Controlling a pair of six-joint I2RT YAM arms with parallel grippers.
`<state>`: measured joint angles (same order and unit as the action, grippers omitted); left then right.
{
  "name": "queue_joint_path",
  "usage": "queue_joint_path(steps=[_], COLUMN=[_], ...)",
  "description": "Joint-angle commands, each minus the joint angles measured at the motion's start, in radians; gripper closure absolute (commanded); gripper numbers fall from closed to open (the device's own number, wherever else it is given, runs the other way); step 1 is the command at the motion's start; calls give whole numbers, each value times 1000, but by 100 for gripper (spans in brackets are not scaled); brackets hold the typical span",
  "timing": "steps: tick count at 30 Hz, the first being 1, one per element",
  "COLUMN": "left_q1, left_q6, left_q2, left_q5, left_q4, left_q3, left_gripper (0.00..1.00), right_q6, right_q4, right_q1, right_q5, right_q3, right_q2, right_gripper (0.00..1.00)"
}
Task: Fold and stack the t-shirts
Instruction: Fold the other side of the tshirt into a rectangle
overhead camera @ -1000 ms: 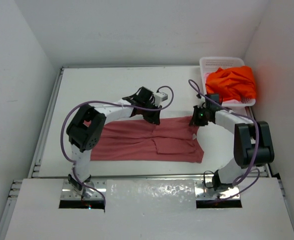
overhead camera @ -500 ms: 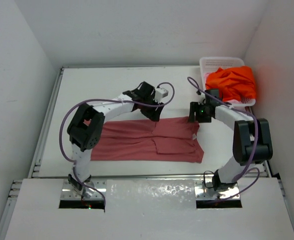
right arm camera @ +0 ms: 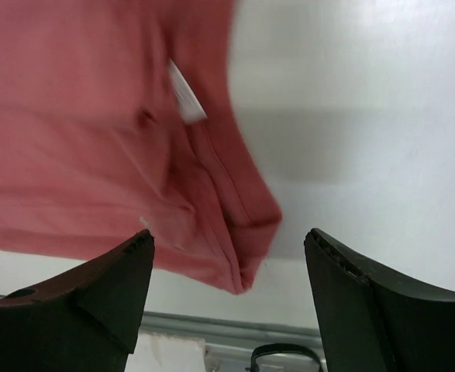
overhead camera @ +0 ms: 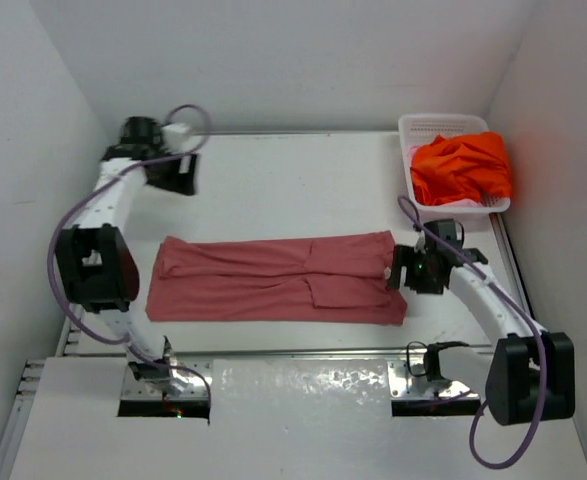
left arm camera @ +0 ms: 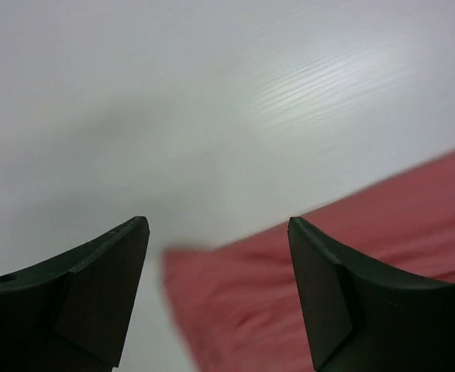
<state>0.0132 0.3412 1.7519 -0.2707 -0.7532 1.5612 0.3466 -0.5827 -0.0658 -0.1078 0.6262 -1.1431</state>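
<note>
A dusty rose-red t-shirt [overhead camera: 273, 280] lies flat on the white table as a long band folded lengthwise. My left gripper [overhead camera: 183, 178] hovers open at the far back left, well away from the shirt. In the left wrist view, the left gripper [left arm camera: 217, 225] holds nothing and the shirt's left corner [left arm camera: 289, 294] shows blurred below. My right gripper [overhead camera: 401, 272] is open just above the shirt's right end. In the right wrist view, the right gripper [right arm camera: 229, 235] frames the shirt's folded corner [right arm camera: 243, 217], with a white label [right arm camera: 184, 94] nearby. A bright orange t-shirt [overhead camera: 463, 165] is heaped in the basket.
The white perforated basket [overhead camera: 428, 125] stands at the back right corner against the right wall. White walls close in the table on the left, back and right. A metal rail [right arm camera: 211, 322] runs along the near table edge beneath the right gripper.
Both grippers opened and let go of the rose-red shirt. The left arm swung away to the back left corner, the right arm moved nearer and right. The shirt lies as before, its left end no longer hidden by the left arm.
</note>
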Motion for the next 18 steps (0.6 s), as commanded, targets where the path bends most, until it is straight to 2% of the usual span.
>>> queue_joint_path(steps=[1, 2, 5, 6, 8, 10, 12, 14, 16, 17, 18], left_q1=[-192, -253, -306, -317, -326, -326, -325, -318, -318, -321, -323], left_q6=[120, 122, 134, 137, 136, 133, 102, 102, 116, 125, 145], left_q2=[-22, -23, -37, -48, -52, -48, -40, -23, 33, 50, 67], left_q5=[54, 53, 34, 39, 4, -53, -96, -56, -3, 13, 21], left_q4=[-133, -132, -104, -92, -40, -15, 37, 106, 111, 101, 91], left_q3=[-124, -147, -237, -287, -331, -357, -363, -385, -397, -404, -414], left_gripper=[30, 29, 29, 26, 22, 12, 11, 11, 24, 30, 41], right_q6=[100, 107, 138, 166, 190, 201, 195, 189, 190, 193, 198], right_q4=[1, 13, 30, 56, 96, 104, 104, 124, 155, 196, 214], right_q1=[1, 3, 1, 1, 1, 1, 1, 1, 1, 1, 0], right_q5=[-3, -10, -24, -38, -52, -40, -20, -9, -27, -38, -52], right_q3=[-104, -117, -166, -184, -247, -272, -283, -292, -310, -315, -318], right_q2=[34, 31, 31, 37, 52, 54, 46, 31, 14, 2, -27], right_gripper=[25, 25, 25, 26, 26, 26, 27, 29, 45, 58, 71])
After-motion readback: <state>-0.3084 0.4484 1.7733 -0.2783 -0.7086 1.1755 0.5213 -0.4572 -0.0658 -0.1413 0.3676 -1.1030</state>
